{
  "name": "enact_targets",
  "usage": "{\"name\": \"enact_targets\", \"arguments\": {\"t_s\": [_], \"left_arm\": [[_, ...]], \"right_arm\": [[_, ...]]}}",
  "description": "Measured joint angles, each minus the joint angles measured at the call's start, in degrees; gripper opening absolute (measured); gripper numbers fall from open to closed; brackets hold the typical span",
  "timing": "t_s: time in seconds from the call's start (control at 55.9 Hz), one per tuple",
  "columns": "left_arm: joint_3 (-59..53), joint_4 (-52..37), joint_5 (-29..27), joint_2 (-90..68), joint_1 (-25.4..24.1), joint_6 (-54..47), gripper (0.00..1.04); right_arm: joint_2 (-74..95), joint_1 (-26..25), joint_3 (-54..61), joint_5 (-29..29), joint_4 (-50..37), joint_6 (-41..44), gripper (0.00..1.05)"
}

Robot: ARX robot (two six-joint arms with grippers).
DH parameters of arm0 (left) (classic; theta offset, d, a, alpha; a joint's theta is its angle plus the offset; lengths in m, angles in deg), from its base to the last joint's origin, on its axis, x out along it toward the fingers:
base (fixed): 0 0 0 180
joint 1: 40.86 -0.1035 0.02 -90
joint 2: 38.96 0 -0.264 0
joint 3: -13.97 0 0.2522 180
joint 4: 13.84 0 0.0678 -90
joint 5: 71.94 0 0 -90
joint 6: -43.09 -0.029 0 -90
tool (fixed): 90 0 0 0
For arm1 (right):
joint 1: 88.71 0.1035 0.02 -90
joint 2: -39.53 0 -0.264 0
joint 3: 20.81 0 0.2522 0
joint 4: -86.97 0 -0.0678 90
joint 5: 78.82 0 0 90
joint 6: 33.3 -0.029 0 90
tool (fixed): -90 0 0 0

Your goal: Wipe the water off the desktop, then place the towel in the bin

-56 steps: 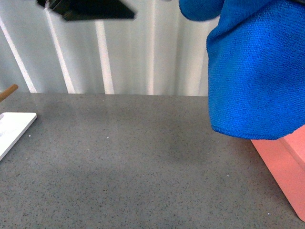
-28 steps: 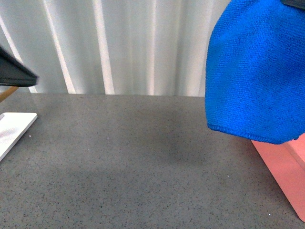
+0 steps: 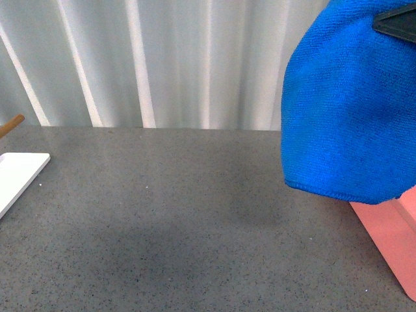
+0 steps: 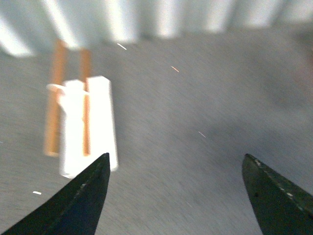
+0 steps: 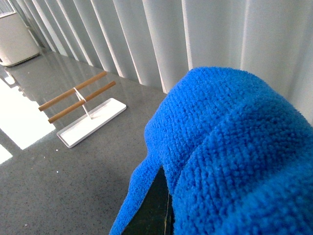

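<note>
Blue towel hangs from the right tool, near the bin.

left gripper spread wide, dark fingertips well apart, nothing between them. right gripper raised high on the right side, clamped on the towel. Cloth covers most of it, only one dark finger shows.
</note>
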Motion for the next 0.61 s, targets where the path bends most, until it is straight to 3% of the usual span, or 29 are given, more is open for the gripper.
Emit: {"name": "enact_targets", "arguments": {"t_s": [0.107, 0.161, 0.322, 0.412, 0.609], "left_arm": [[-11.1, -22.6, -6.9, 7.8, 3.7, 11.1, 0.6], [-13.8, -27.8, -8.6, 10.2, 5.6, 14.1, 0.51], [-20.6, -29.6, -14.7, 15.8, 12.1, 18.1, 0.17], [-22.7, -29.5, -16.9, 17.8, 14.3, 18.5, 0.03], [-26.1, -28.7, -21.2, 22.8, 18.8, 19.1, 0.04]], "right_arm": [[0.1, 0.1, 0.1, 0.2, 0.2, 0.1, 0.04], [0.1, 0.3, 0.1, 0.2, 0.2, 0.1, 0.04], [0.1, 0.7, 0.2, 0.3, 0.8, 0.5, 0.04], [0.0, 0.7, 0.2, 0.4, 1.1, 0.7, 0.04], [-0.1, 0.9, 0.2, 1.2, 2.2, 1.3, 0.04]]}}
